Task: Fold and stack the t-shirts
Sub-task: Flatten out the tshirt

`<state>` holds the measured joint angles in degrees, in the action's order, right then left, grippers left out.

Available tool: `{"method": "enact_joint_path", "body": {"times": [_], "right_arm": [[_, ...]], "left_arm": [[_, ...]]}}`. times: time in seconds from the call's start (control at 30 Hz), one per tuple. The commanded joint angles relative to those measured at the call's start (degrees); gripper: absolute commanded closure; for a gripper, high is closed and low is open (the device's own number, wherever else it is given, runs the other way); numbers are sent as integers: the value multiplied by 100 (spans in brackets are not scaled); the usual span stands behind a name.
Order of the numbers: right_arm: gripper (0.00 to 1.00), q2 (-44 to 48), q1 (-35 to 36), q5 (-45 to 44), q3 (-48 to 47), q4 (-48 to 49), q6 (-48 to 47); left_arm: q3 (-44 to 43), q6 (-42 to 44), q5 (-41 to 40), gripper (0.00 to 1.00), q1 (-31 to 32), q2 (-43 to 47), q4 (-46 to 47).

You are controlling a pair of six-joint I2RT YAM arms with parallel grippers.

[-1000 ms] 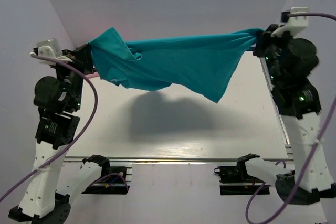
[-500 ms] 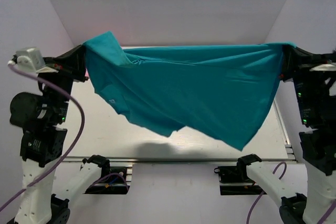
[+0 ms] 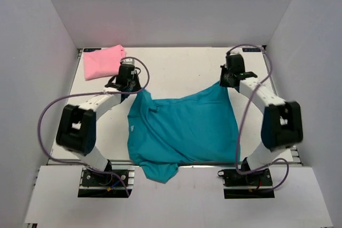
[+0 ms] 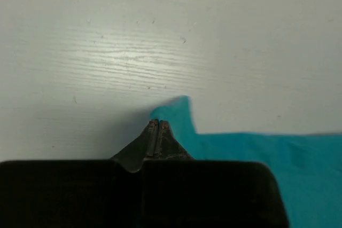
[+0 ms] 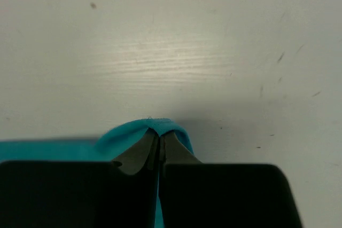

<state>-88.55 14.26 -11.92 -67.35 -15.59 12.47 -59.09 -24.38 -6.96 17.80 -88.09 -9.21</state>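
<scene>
Moved: blue shirt [image 3: 184, 129] dropped from the air; it lies on the table [image 3: 181, 68], near edge hanging off.
Left gripper [image 4: 158, 127]: clamped on its far left corner.
Right gripper [image 5: 159, 136]: clamped on its far right corner.
Pink shirt [image 3: 102, 61]: folded, far left.
Feel: soft, light, floppy; hold corners.

Your overhead view is lit softly and evenly from above: the table [image 3: 181, 68] reads bright without washing out, and shadows on it are thin. Both wrist views give you a broad glare streak on the tabletop beyond the left gripper [image 4: 155, 126] and right gripper [image 5: 158, 134]. Their near bodies are almost black and soft, and the teal shirt [image 4: 299, 153] edge blurs slightly.
</scene>
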Motion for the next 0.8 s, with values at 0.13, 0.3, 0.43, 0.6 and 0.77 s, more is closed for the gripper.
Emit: {"method": "enact_joint_path", "body": {"times": [0.13, 0.3, 0.43, 0.6, 0.77], "right_arm": [[70, -1865, -353, 944, -1655, -83, 248], [23, -2307, -512, 1420, -2106, -365, 212], [16, -2298, -635, 1588, -2177, -532, 55], [10, -1904, -793, 1815, -1695, -840, -8], [10, -1630, -873, 2185, -982, -761, -25]], "left_arm": [[-1146, -93, 423, 100, -181, -1418, 307], [-1394, 117, 485, 100, -286, -1755, 306], [-1447, 171, 678, 100, -286, -1817, 368], [-1500, 223, 731, 100, -286, -1869, 262], [-1368, 276, 679, 100, -286, -1817, 262]]}}
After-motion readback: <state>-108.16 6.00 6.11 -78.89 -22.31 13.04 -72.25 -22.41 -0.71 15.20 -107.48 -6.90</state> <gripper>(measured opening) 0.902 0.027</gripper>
